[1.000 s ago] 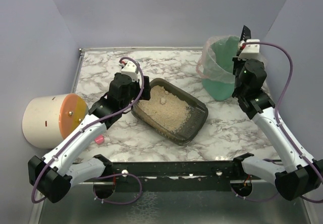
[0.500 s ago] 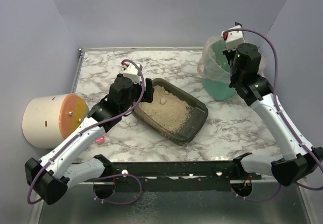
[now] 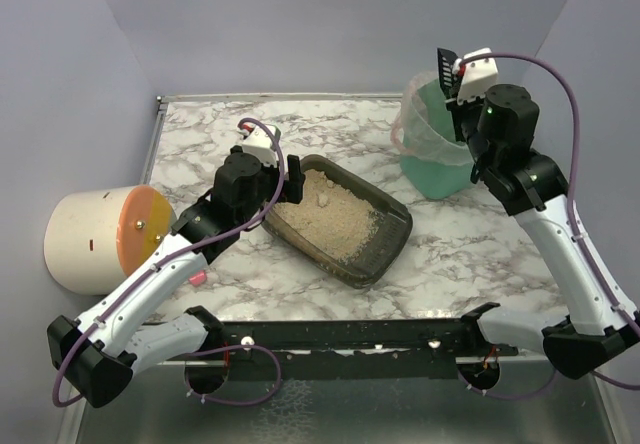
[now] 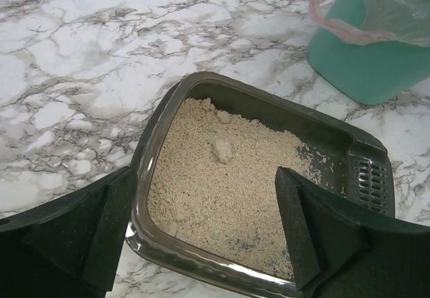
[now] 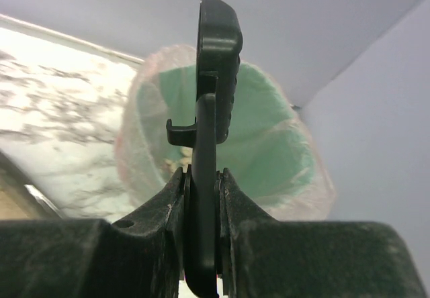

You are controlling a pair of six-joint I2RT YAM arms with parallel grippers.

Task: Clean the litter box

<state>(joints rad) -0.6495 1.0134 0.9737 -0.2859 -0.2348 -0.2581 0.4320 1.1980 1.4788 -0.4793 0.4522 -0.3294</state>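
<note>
Left gripper [image 4: 205,184] spread wide, the litter box [image 4: 269,107] just ahead, its near corner between the 2 fingers; right gripper [image 5: 201,184] clamped on the black scoop [image 5: 216,50], green bin [image 5: 269,130] beyond it

green bucket [image 4: 366,70] past litter box [image 4: 282,110] clipped top and right, litter box near right corner behind left gripper [image 4: 203,180], scoop [image 5: 216,63] handle end buried in right gripper [image 5: 201,180]

The top camera is looking down from behind at the whole desk [image 3: 460,254], sharing the litter box [image 4: 269,107] with the close left wrist camera and the green bucket [image 5: 269,130] with the right.
</note>
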